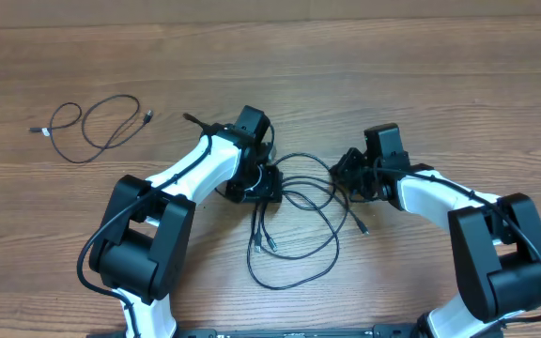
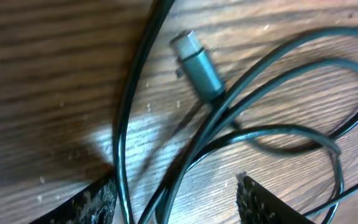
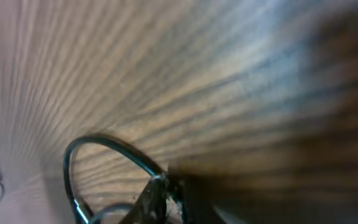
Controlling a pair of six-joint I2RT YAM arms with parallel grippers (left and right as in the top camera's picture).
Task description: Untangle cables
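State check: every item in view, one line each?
tangled cables: overlapping loops lying on the table between the arms, not separated
spare cable: loose loops, lying apart at the far left, untouched
left gripper: open, fingers straddling the tangled cables
right gripper: shut on a strand of the tangled cables

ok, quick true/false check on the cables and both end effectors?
1. A loose cable lies apart at the table's left. True.
2. The tangle sits right of both arms. False: it lies between them.
3. Left end effector is shut. False: open, with strands running through it.
4. A plug shows in the left wrist view. True.
5. Right end effector is clear of the tangle. False: its tips pinch a strand.
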